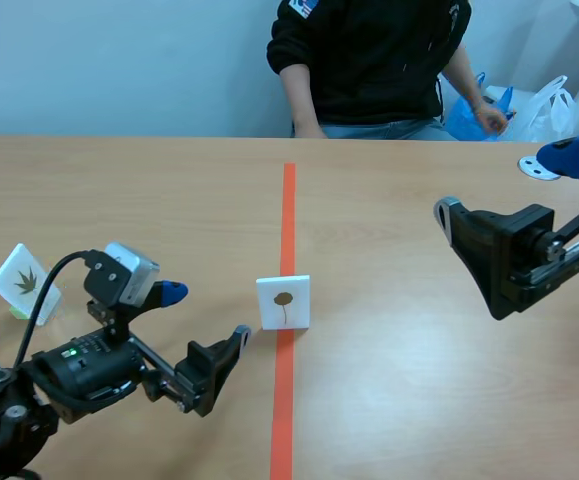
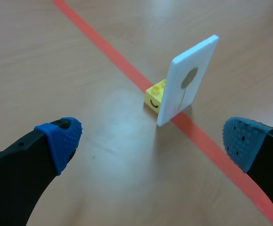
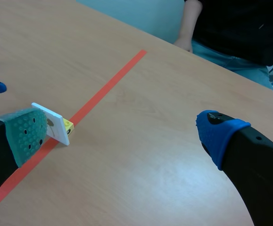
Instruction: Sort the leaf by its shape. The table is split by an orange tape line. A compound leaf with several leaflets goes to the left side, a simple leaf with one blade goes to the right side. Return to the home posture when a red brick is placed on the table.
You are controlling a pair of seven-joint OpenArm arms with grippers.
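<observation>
The white card (image 1: 295, 306) stood up straight on the orange tape line (image 1: 288, 200), in the middle of the table (image 1: 399, 390). On its front was a small brown leaf (image 2: 189, 77) with one round blade and a thin stalk. A little yellow brick (image 2: 154, 95) sat right behind the card and touched it. The left gripper (image 1: 206, 314) was low over the table on the left side, near the card but not touching it. Its two fingers were spread wide apart and had nothing between them. From the left wrist camera the blue pads (image 2: 61, 140) were far from each other, with the card and the brick a little way ahead of them, out past the gap. The right gripper (image 1: 496, 187) was up in the air over the right side of the table, well apart from the card. It was wide open too, and it held nothing. From its own camera one pad was grey-green (image 3: 26, 131) and the other was blue, with bare wood between them; the card showed just past the grey-green pad, off to the side. A second card (image 1: 26, 283) stood far out on the left side of the table, beside the left arm, and its leaf had many points. A person in a dark top (image 1: 369, 60) sat across the table, and a white bag (image 1: 551, 105) lay behind, next to that person's hand.
</observation>
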